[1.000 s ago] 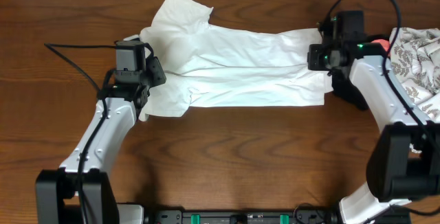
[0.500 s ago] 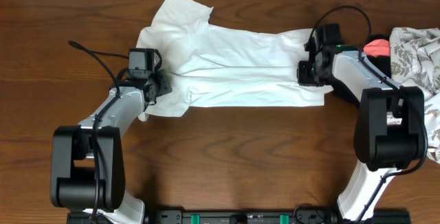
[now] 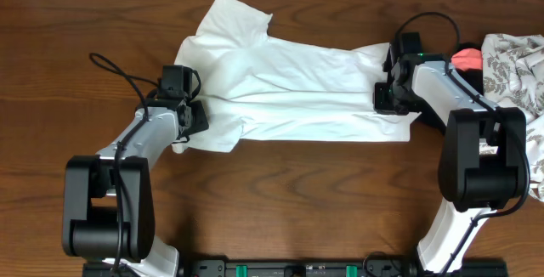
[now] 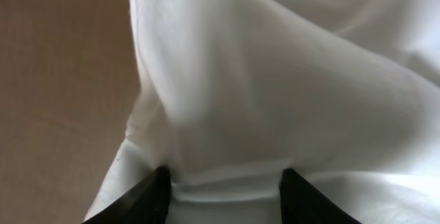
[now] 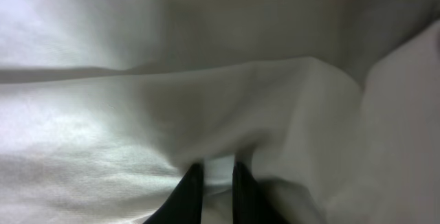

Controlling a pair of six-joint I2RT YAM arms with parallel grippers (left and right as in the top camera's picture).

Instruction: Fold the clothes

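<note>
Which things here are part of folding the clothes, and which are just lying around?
For the job: white T-shirt; left claw, fingers spread on it, and right claw, pinching it.
Just lying about: leaf-patterned cloth; red object beside it.

Right edge — patterned cloth [image 3: 512, 66] blocks.

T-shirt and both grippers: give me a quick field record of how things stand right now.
T-shirt: white, stretched sideways across the wooden table, creased lengthwise, one sleeve pointing to the far edge
left gripper: at the sleeve end, a band of cloth between its spread fingers; grip unclear
right gripper: at the hem end, fingers pinched on a fold
aside: patterned cloth and a red object at the right edge
</note>
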